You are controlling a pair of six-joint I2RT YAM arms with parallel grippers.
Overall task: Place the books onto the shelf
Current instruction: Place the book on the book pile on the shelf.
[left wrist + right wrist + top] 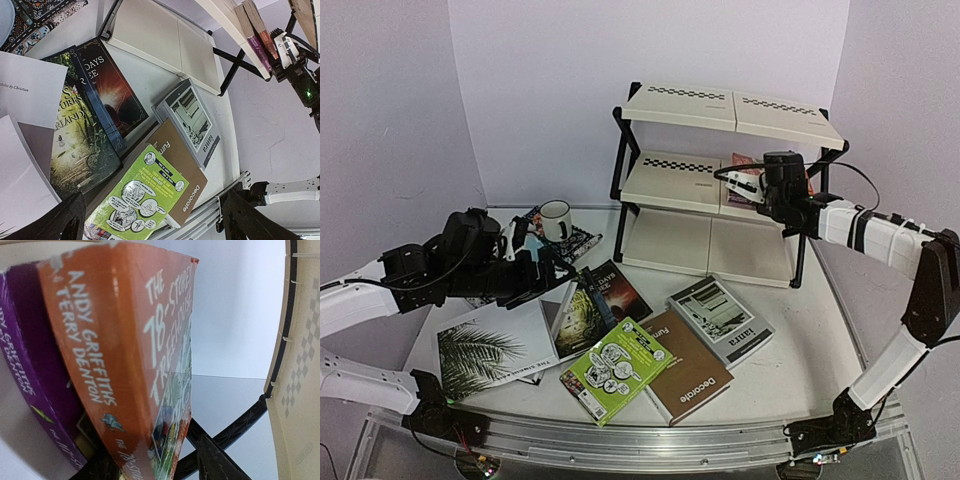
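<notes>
White mug (556, 220) on dark patterned placemat (582, 244)

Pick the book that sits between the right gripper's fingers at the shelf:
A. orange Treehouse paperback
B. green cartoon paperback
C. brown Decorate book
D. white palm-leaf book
A: the right wrist view shows the orange Treehouse paperback standing between the fingers of the right gripper, beside a purple book, next to a panel of the shelf.

"Where are the right fingers (757, 192)?"
"At the right end of the shelf's (720, 110) middle tier, just beside an orange book (745, 163) on that tier."
"And the left fingers (542, 262)?"
"Over the desk (790, 370), near a white mug (556, 220). To their right lie the dark novels (605, 295), green book (615, 370), brown book (688, 370) and grey book (722, 320)."
</notes>
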